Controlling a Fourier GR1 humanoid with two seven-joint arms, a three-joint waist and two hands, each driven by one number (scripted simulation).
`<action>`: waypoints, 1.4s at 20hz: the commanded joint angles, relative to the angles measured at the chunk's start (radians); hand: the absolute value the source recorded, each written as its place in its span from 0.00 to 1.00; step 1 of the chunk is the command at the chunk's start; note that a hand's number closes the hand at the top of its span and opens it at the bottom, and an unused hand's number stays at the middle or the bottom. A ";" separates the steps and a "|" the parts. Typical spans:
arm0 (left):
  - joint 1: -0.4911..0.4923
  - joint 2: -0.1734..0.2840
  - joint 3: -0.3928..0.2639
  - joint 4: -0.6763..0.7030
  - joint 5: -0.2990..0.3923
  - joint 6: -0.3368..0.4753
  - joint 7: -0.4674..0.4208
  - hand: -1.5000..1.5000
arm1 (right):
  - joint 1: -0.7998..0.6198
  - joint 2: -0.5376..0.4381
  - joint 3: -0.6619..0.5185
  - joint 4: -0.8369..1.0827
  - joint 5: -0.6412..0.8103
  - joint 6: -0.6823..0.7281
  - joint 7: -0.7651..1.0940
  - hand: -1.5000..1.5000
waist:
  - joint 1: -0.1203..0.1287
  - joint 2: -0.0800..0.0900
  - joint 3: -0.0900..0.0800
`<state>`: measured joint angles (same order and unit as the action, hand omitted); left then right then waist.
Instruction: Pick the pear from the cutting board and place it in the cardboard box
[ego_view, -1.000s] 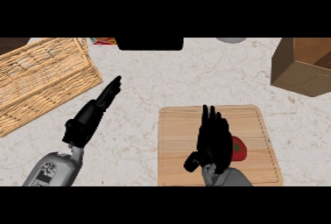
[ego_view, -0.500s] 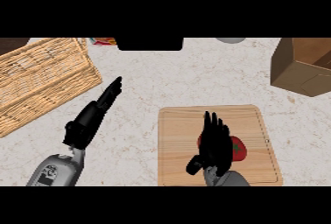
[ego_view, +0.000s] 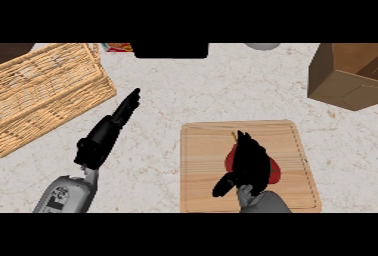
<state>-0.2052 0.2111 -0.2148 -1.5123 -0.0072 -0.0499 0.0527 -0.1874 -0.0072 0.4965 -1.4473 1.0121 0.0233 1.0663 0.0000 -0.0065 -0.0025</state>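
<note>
The red pear (ego_view: 274, 172) lies on the wooden cutting board (ego_view: 203, 150) at the lower right of the head view. My right hand (ego_view: 249, 162) is spread on top of the pear and hides most of it; red shows on both sides of the hand. Its fingers point away from me and curl down around the pear, and the thumb sticks out to the lower left, off the fruit. The brown cardboard box (ego_view: 345, 75) stands at the top right, well beyond the board. My left hand (ego_view: 111, 132) rests open on the counter to the left of the board.
A large wicker basket (ego_view: 44, 90) fills the upper left, close to my left hand's fingertips. A dark block (ego_view: 170, 50), a grey round object (ego_view: 262, 46) and a small colourful item (ego_view: 118, 47) sit along the far edge. Bare counter lies between board and box.
My right hand has drawn slightly back and settled lower onto the pear, its fingers reaching less far up the board. The left hand has not moved.
</note>
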 joint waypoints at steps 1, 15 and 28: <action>-0.031 -0.057 -0.024 0.000 -0.056 0.032 0.041 0.50 | -0.023 0.007 0.019 0.024 -0.018 0.021 0.099 1.00 | 0.001 0.006 0.003; 0.003 -0.037 0.028 -0.028 -0.040 -0.019 0.036 0.50 | -0.050 -0.407 -0.154 0.006 -0.152 0.091 -0.604 1.00 | -0.005 0.009 0.004; -0.008 -0.030 0.071 -0.051 -0.025 -0.062 0.074 0.50 | -0.048 -0.563 -0.345 -0.294 -0.150 0.080 -0.676 1.00 | -0.010 0.003 0.002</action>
<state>-0.1842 0.1734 -0.1684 -1.5643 -0.0502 -0.0902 0.1023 -0.2100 -0.5309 0.2078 -1.5962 0.9130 0.0089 0.3684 -0.0074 -0.0028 0.0000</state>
